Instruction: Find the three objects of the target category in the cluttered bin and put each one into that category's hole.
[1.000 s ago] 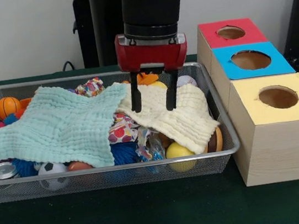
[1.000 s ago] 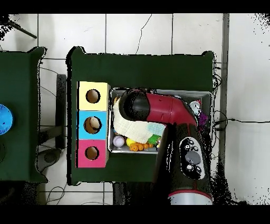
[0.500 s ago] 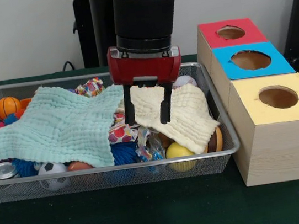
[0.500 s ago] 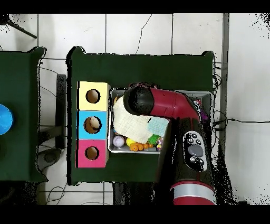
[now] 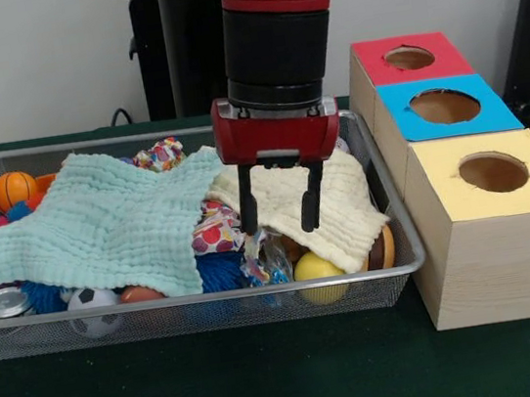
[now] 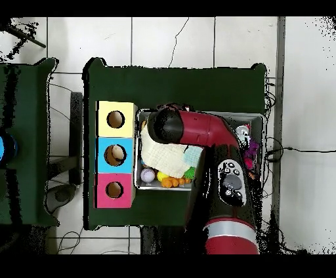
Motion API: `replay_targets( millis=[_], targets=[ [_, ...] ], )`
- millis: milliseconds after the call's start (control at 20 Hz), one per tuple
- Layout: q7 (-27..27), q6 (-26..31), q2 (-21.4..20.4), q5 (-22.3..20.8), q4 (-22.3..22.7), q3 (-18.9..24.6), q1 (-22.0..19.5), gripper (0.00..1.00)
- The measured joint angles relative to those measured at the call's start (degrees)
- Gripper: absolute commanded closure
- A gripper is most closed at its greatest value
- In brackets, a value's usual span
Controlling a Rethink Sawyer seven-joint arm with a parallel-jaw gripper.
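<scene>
My gripper (image 5: 281,228) hangs open over the right half of the wire bin (image 5: 192,312). Its fingertips (image 5: 250,226) hover just above the front part of a cream cloth (image 5: 340,203), with nothing between them. A mint cloth (image 5: 100,222) covers the bin's left and middle. Peeking out round the cloths are an orange basketball (image 5: 13,188), a soccer ball (image 5: 90,302), a can (image 5: 3,303), a yellow ball (image 5: 317,270), a blue fuzzy ball (image 5: 218,270) and a patterned fabric piece (image 5: 216,231). In the overhead view the arm (image 6: 197,131) hides the gripper and most of the bin.
Right of the bin stands a row of boxes with round holes: red (image 5: 408,58), blue (image 5: 445,106) and yellow (image 5: 493,172). In the overhead view they line up as yellow (image 6: 116,119), blue (image 6: 115,155) and red (image 6: 114,190), next to the cream cloth (image 6: 164,156).
The gripper has come down closer to the cream cloth. It shifted slightly left half a second ago and is now back to the right, nearer the bin's front. It stays open.
</scene>
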Motion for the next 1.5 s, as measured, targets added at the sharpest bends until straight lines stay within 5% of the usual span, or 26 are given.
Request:
replay_targets(
  millis=[1000,1500],
  targets=[
    [0.0,-2.37,4.84,0.01,-3.48,-4.71,2.04,0.0],
    [0.04,-2.37,8.17,0.04,-3.51,-9.25,8.78,0.0]
  ],
)
